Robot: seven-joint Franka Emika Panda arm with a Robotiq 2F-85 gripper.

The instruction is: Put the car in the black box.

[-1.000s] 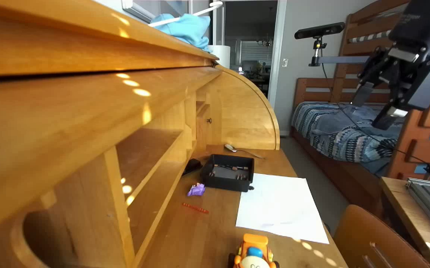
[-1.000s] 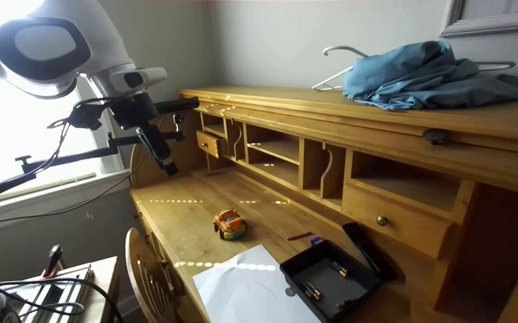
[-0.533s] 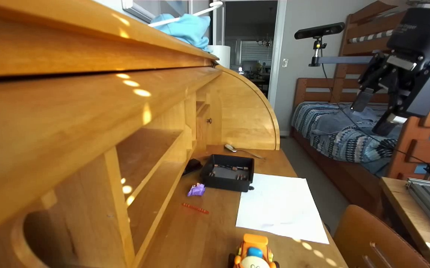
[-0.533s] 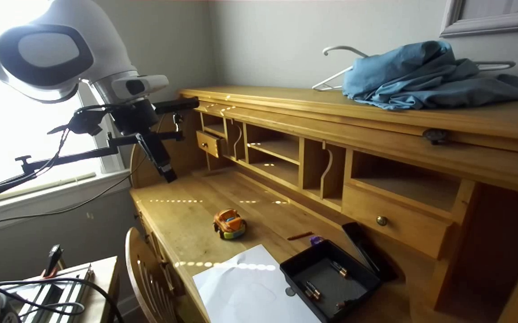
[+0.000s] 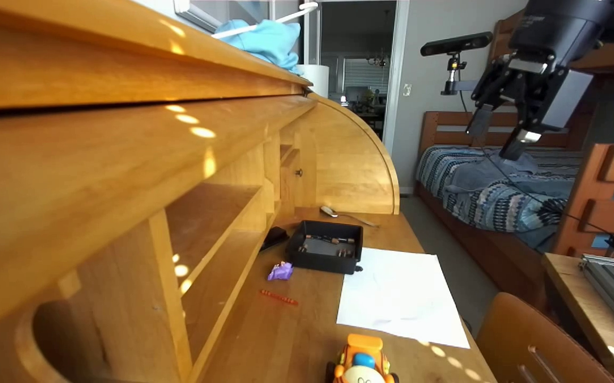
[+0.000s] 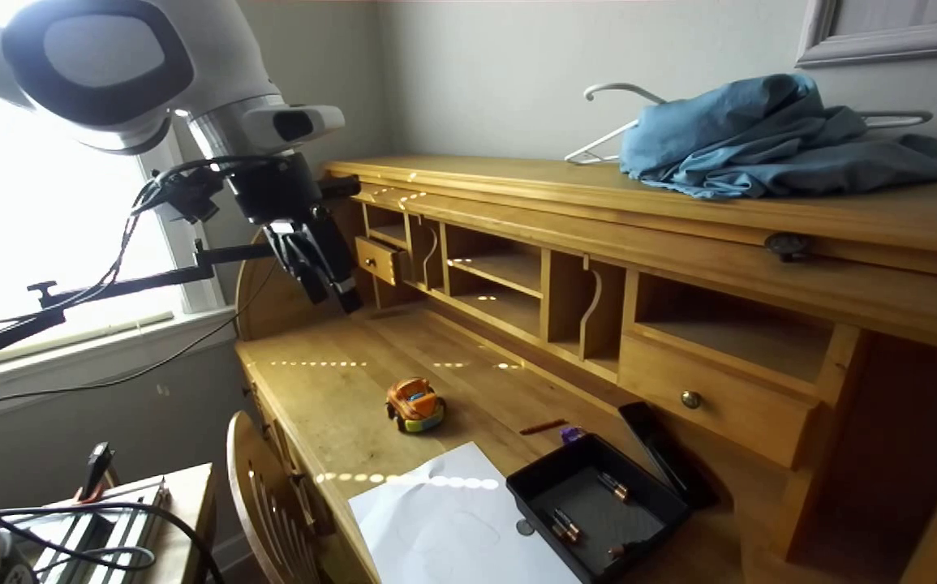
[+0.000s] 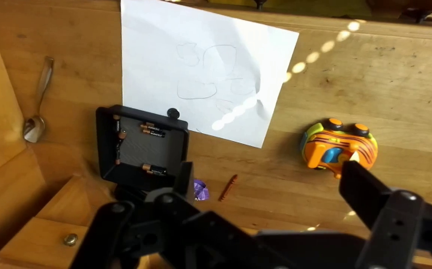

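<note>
The car, orange and yellow-green with dark wheels, stands on the wooden desk. It also shows in an exterior view and at the right in the wrist view. The black box lies farther along the desk past the white paper, with several batteries inside. It shows at lower right in an exterior view and at left in the wrist view. My gripper is open and empty, high above the desk and apart from both. In the wrist view, the right fingertip overlaps the car's near edge.
White paper lies between car and box. A red-brown crayon, a purple object and a spoon lie on the desk. A dark object lies beside the box. The desk's shelves rise along the back; a chair stands in front.
My gripper has moved a little up and across, leftward in an exterior view and rightward in an exterior view, staying open. The car and the box have not moved.
</note>
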